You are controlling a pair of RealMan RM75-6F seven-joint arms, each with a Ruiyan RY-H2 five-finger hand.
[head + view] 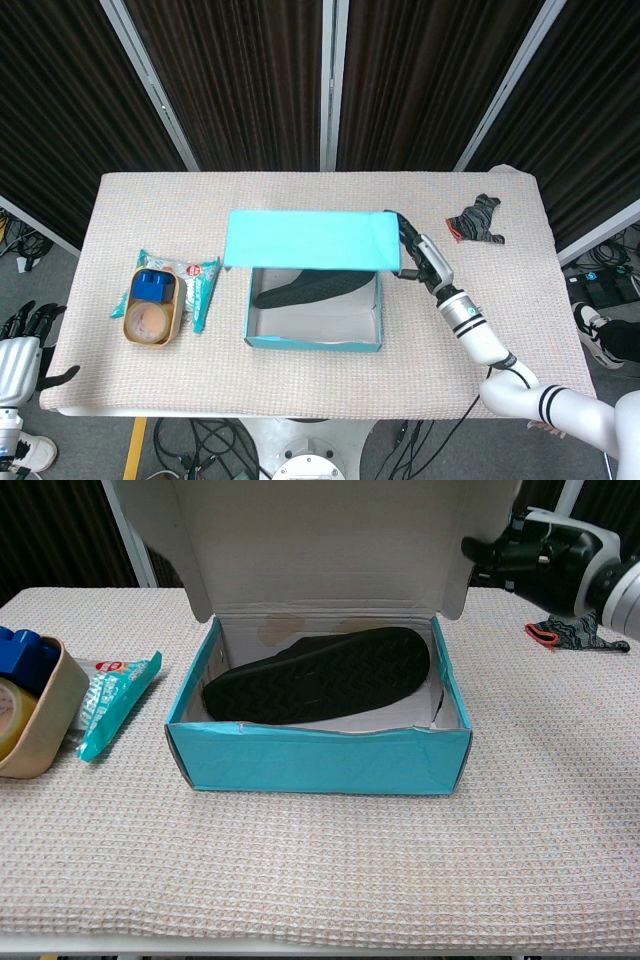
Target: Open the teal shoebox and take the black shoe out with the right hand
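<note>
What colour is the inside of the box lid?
White, seen best in the chest view: the lid stands open.

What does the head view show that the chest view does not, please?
Only the head view shows the left hand beside the table and the lid's teal outside. Only the chest view shows the lid's pale inside. Both show the open teal shoebox, the black shoe inside it, and the right hand at the lid's right edge.

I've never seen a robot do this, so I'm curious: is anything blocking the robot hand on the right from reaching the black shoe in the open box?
Nothing visible does. The teal cardboard shoebox's lid stands raised, the right robot hand at its edge, and the black shoe lies uncovered inside.
</note>
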